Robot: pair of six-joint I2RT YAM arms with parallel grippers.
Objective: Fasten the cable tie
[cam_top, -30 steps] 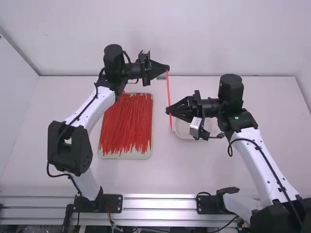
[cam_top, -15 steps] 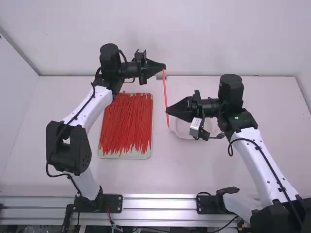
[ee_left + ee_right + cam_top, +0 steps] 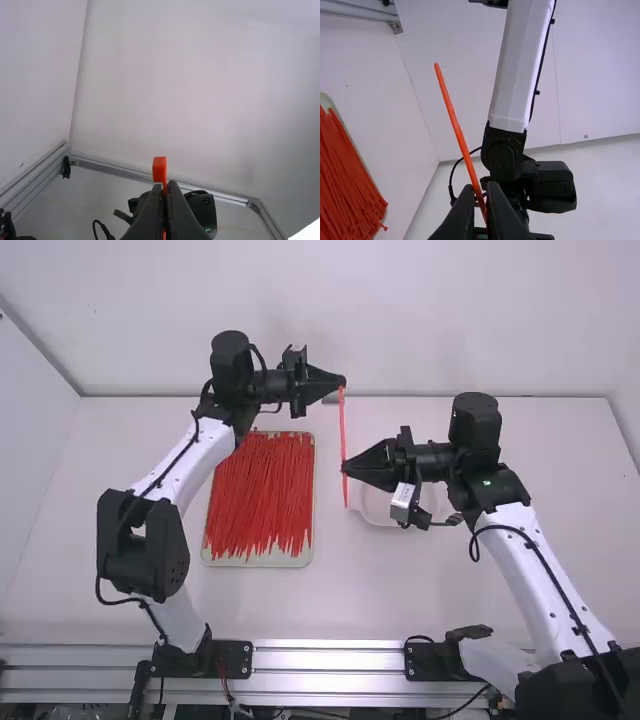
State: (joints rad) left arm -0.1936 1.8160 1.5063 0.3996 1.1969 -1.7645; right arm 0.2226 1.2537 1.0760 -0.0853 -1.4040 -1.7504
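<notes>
**Step in hand.** A single thin red-orange plastic cable tie [image 3: 344,440] is held in the air between the two arms, above the table and just beside the tray's far right corner. It is held nearly level and straight, with no loop formed. The left gripper [image 3: 337,386] is clenched on its far end, and the left wrist view shows the tie's square head [image 3: 159,170] protruding just past the closed fingertips. The right gripper [image 3: 349,469] is clamped on the strap nearer the front, leaving a short tail free in front of it. In the right wrist view the strap runs diagonally up from between the closed fingers [image 3: 470,202]. The judgement is that fastening has not begun. The tie is picked and presented, but not yet threaded.

**Next move.** The tail must be bent round and its tip brought to the slot in the head. This calls for close alignment of both grippers. Which way the slot faces cannot be told.

**Surface.** On the white table [image 3: 120,460] lies a flat pale rectangular tray [image 3: 255,562], which carries a dense heap of identical red cable ties [image 3: 262,495]. A faint clear object [image 3: 380,512] sits on the table under the right gripper and is too indistinct to identify.

**Room.** Plain white walls [image 3: 400,310] enclose the table at the back and the left. A metal rail [image 3: 320,652] runs along the near edge and carries the arm bases.
</notes>
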